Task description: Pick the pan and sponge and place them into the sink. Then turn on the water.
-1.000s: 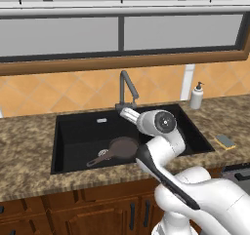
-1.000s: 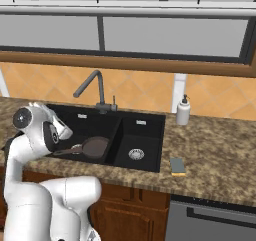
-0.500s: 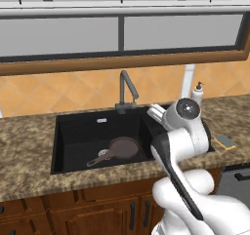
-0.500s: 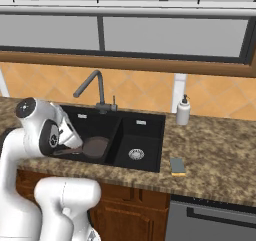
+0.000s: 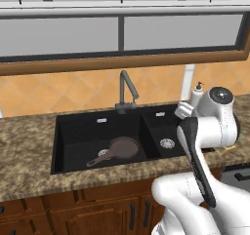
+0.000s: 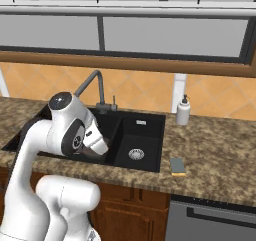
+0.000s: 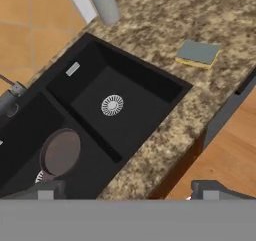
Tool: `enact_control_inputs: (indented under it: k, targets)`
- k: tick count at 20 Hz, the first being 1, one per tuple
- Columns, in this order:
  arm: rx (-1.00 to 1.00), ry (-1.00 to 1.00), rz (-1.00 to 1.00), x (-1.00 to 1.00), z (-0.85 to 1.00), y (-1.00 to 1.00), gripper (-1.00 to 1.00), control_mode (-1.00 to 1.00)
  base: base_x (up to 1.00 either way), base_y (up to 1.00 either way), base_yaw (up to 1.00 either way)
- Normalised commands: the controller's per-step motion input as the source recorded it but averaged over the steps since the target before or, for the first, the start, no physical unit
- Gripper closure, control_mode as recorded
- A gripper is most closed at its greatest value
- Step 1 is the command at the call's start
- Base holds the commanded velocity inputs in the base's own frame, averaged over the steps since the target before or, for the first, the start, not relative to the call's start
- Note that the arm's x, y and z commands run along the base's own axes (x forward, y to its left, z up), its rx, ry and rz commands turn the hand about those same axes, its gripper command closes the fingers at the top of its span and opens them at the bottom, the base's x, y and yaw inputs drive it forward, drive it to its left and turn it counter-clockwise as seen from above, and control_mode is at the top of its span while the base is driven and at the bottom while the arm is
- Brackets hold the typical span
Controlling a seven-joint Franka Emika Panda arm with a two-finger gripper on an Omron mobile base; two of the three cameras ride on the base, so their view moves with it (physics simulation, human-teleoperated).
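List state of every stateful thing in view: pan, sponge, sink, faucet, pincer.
pan: in the large basin, upright, released
sponge: on the counter right of the sink, scrub side up, not yet picked
sink: no water; small basin holds nothing
faucet: off, no stream
pincer: open, holding nothing

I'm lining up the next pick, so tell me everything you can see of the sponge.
The sponge is a small flat rectangle: a dark grey-green scrub layer on top, a yellow foam body showing along its edges. It lies flat, scrub side up, on the speckled granite counter, to the right of the sink's smaller basin and near the counter's front edge. Nothing touches it but the counter; the white soap bottle stands apart, farther back by the wall.
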Motion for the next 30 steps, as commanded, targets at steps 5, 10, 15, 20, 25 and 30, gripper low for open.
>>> enact_control_inputs:
  k: [5, 10, 15, 20, 25, 30]
  targets:
    - [0.00, 0.01, 0.04, -0.06, 0.00, -0.74, -1.00, -1.00, 0.00, 0.00, 0.00]
    - [0.00, 0.00, 0.15, 0.00, 0.00, -0.60, -1.00, -1.00, 0.00, 0.00, 0.00]
    - [-0.03, 0.11, 0.25, 0.00, 0.00, -0.50, -1.00, -1.00, 0.00, 0.00, 0.00]
    - [-0.05, 0.15, 0.28, 0.00, -0.01, -0.53, -1.00, -1.00, 0.00, 0.00, 0.00]
    - [-0.06, 0.16, 0.26, 0.05, -0.14, -0.46, -1.00, -1.00, 0.00, 0.00, 0.00]
    - [-0.07, 0.16, 0.18, 0.30, -0.42, -0.26, -1.00, -1.00, 0.00, 0.00, 0.00]
